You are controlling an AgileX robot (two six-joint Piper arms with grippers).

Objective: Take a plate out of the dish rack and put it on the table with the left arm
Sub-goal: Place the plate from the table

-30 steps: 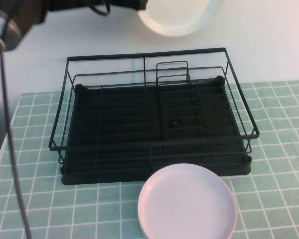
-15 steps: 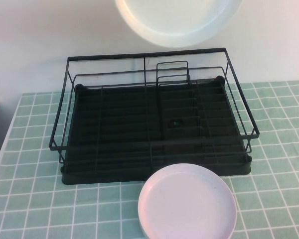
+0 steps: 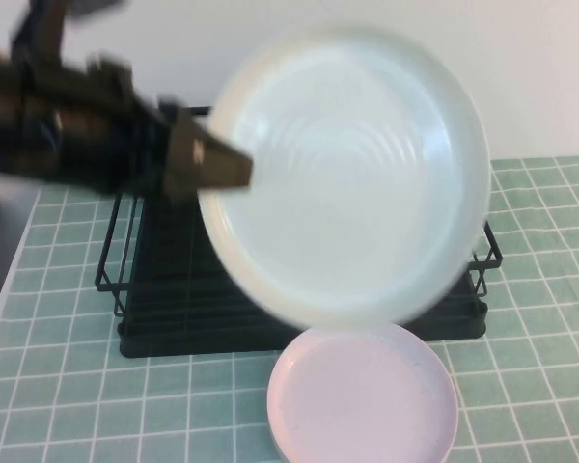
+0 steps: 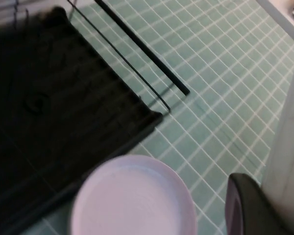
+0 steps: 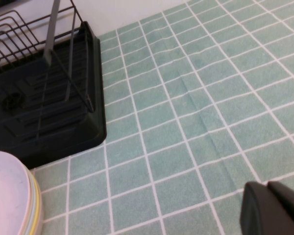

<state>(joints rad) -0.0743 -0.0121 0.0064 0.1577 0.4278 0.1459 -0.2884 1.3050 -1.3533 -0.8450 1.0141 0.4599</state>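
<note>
- A pinkish-lilac plate (image 3: 362, 397) lies nearest on the bench (image 3: 531, 318), just in front of the dish rack (image 3: 159, 289).
- Above the rack, the left end effector (image 3: 222, 166) is clamped on the off-white plate's (image 3: 352, 174) rim, holding it aloft and tilted.
- Only a tip of the right end effector (image 5: 274, 208) shows over bare tiles; its opening cannot be told.
</note>
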